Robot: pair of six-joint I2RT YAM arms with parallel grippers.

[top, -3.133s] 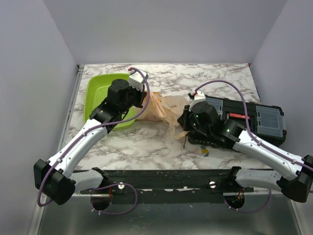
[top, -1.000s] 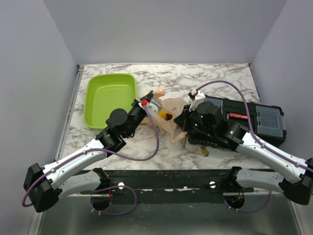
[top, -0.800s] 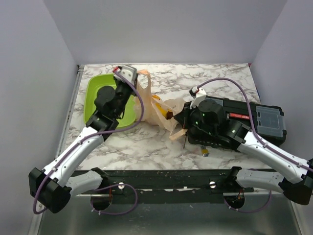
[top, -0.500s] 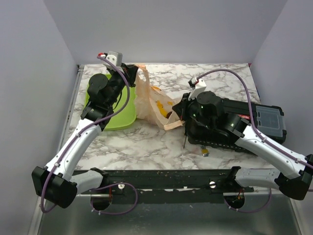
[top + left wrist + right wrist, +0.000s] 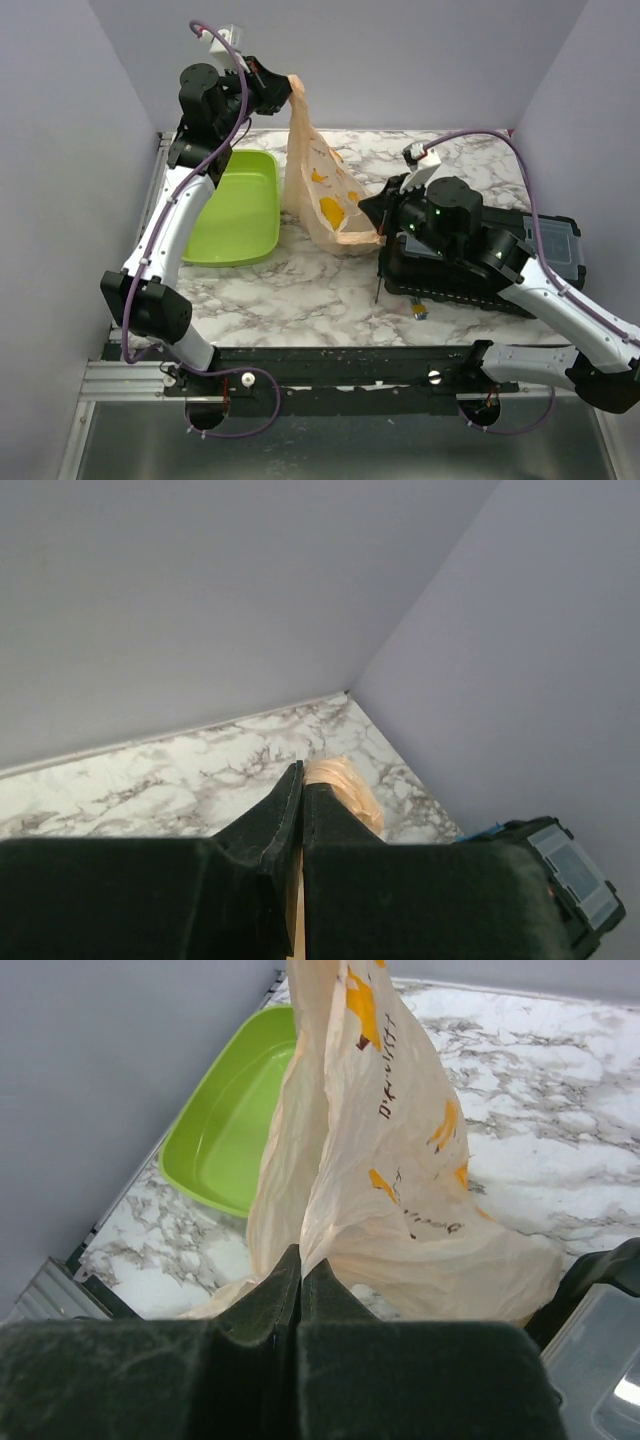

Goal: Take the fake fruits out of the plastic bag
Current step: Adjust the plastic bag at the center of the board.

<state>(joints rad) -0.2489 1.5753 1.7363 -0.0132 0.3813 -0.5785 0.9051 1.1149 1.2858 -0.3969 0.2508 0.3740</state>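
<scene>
The peach-beige plastic bag with orange fruit prints hangs stretched and upright between my two grippers. My left gripper is raised high near the back wall and shut on the bag's top end, which shows as a peach fold past the left gripper's tips. My right gripper is lower and shut on the bag's bottom edge. The right wrist view shows the right gripper pinching the plastic bag. No grapes are visible; a yellow mango shows in the bag's lower part, beside flat orange prints.
The lime-green tray lies left of the bag and also shows in the right wrist view. A black toolbox sits under my right arm. A small yellow-blue item lies near the front edge.
My left arm has risen and swung back, lifting the bag's top end high. The bag went from crumpled on the table to stretched upright. My right gripper kept its hold and rose too.
</scene>
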